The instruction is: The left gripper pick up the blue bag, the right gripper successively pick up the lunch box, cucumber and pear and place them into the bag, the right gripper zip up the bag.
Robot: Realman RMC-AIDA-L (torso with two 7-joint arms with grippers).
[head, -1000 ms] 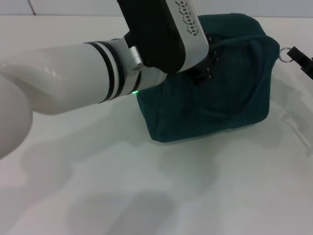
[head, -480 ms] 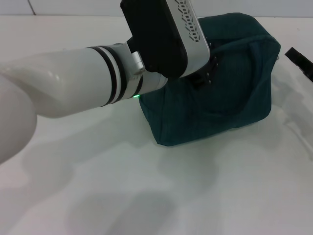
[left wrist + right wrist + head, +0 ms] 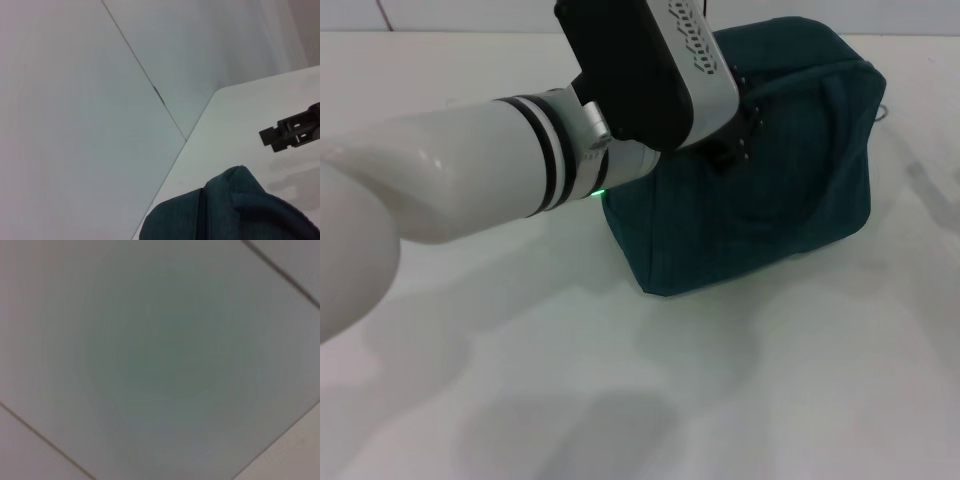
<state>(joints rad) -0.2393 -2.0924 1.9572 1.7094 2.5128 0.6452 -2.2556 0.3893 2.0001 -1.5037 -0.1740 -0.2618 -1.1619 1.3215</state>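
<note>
One blue bag (image 3: 770, 170) stands on the white bench (image 3: 650, 390), right of centre in the head view, upright and a little tilted, its near lower corner pointing toward the robot. Its zipper seam runs closed along the top ridge, as the left wrist view shows, where only the bag's top rises into sight in front of pale wall panels. A padded loop handle (image 3: 840, 85) curves across the bag's upper face.

The left arm reaches in from the near left, its white forearm ending in a black-and-silver wrist block with a green light glowing underneath. The left hand (image 3: 745, 125) lies just past that block, pressed against the upper left part of the bag near the handle. Only a dark bit of it with small screws peeks out from behind the wrist, so I cannot tell how wide its fingers stand or whether they grip the fabric.

The right hand (image 3: 295, 132) appears only in the left wrist view, as a dark claw hovering above the far bench, well apart from the bag. Its opening cannot be made out either. The right wrist view shows nothing but blurred pale panels.
</note>
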